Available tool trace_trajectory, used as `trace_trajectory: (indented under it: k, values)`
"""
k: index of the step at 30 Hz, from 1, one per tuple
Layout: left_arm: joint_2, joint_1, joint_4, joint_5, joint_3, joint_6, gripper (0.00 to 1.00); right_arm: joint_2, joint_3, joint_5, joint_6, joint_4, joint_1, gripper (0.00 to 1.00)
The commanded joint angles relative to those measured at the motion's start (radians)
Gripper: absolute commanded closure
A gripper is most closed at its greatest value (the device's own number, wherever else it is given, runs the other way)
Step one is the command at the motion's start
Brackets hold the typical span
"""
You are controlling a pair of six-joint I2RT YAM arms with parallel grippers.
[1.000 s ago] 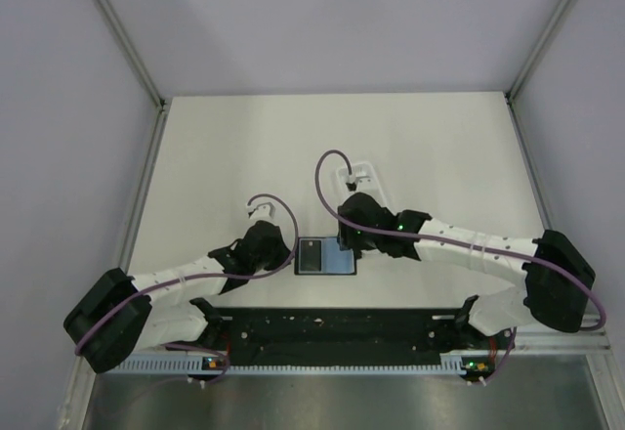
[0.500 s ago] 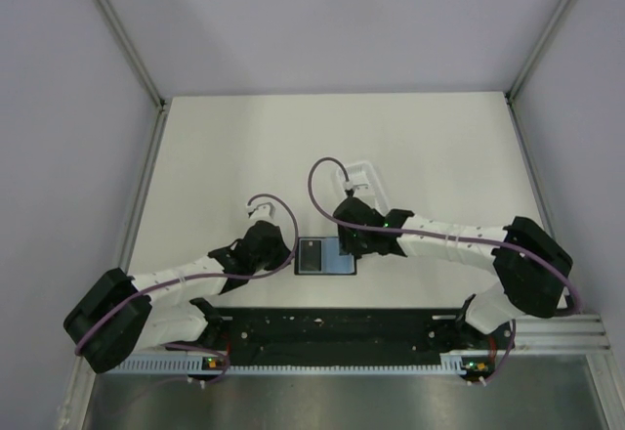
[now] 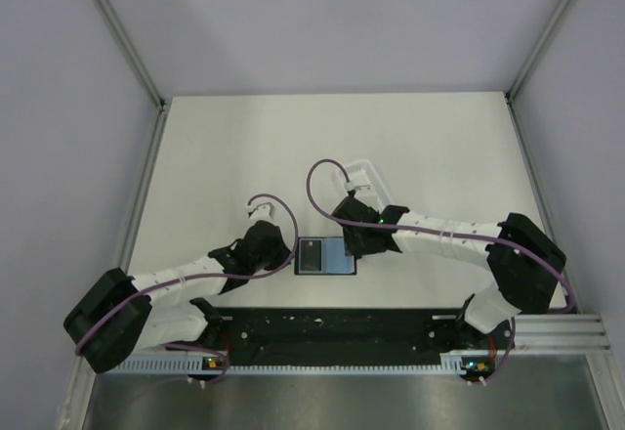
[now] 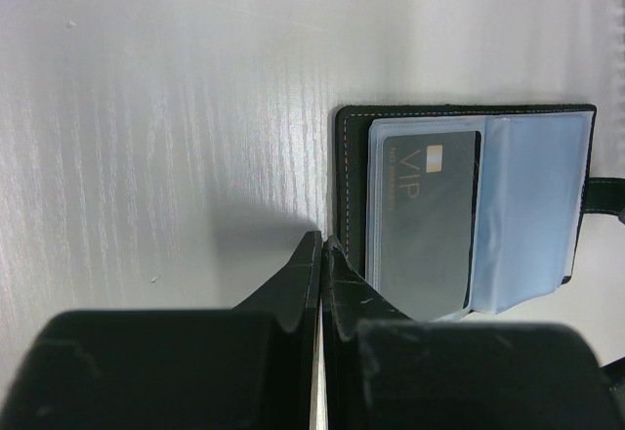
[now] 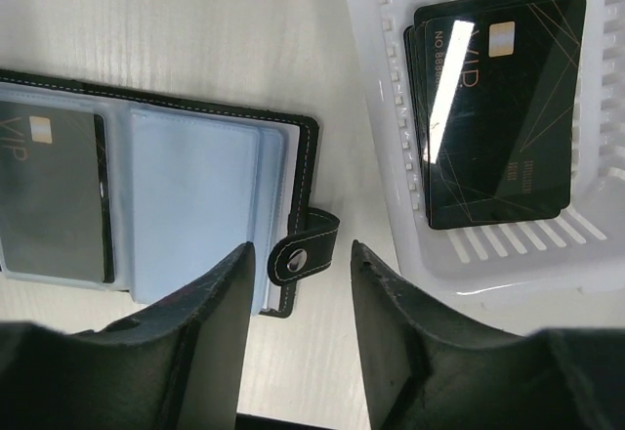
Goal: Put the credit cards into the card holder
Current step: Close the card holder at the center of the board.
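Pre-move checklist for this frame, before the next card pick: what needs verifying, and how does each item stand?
1. The wallet lies open: ok.
2. The seated card is fully in its pocket: ok.
3. The empty sleeve is free for the next one: ok.
4. The stacked cards are exposed in the tray: ok.
5. The right end effector is open and empty: ok.
6. The left end effector, shut at the wallet's edge, is pinning it: cannot tell.

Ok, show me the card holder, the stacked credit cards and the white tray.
card holder (image 5: 190, 195): right wrist view, empty clear sleeve.
credit cards (image 5: 498, 117): right wrist view, top card's face.
white tray (image 5: 371, 78): right wrist view, left wall.
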Motion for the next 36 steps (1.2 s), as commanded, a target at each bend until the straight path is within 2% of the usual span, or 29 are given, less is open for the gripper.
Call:
trace_trajectory:
  k: [1,5,7,8,16,22,32,33,36]
  values:
    - [0.012,-0.003,-0.054,0.001,-0.029,0.008,1.0,0.014,0.043,-0.005,-0.007,-0.007,0.004,0.62]
    - [0.01,-0.003,-0.055,0.001,-0.029,0.005,1.0,0.014,0.037,-0.011,-0.007,-0.009,0.004,0.88]
    - [0.012,-0.003,-0.052,0.003,-0.029,0.007,1.0,0.014,0.04,-0.016,-0.008,-0.016,0.004,0.98]
    - [0.012,-0.003,-0.054,0.004,-0.027,0.007,1.0,0.013,0.045,-0.015,-0.008,-0.023,0.004,1.0]
    - [0.013,-0.003,-0.049,0.023,-0.023,0.01,1.0,-0.134,0.048,-0.028,-0.037,-0.018,0.006,1.0]
    - [0.019,-0.006,-0.035,0.046,-0.026,0.011,1.0,-0.253,0.005,-0.123,-0.093,0.094,0.006,1.0]
    - [0.013,-0.036,0.015,0.073,-0.049,-0.016,1.0,-0.227,-0.046,-0.381,-0.12,0.302,0.006,1.0]
    - [0.01,-0.039,0.023,0.076,-0.055,-0.023,1.0,-0.216,-0.067,-0.425,-0.107,0.368,0.006,1.0]
    - [0.009,-0.044,0.032,0.08,-0.064,-0.03,1.0,-0.211,-0.095,-0.464,-0.091,0.437,0.006,1.0]
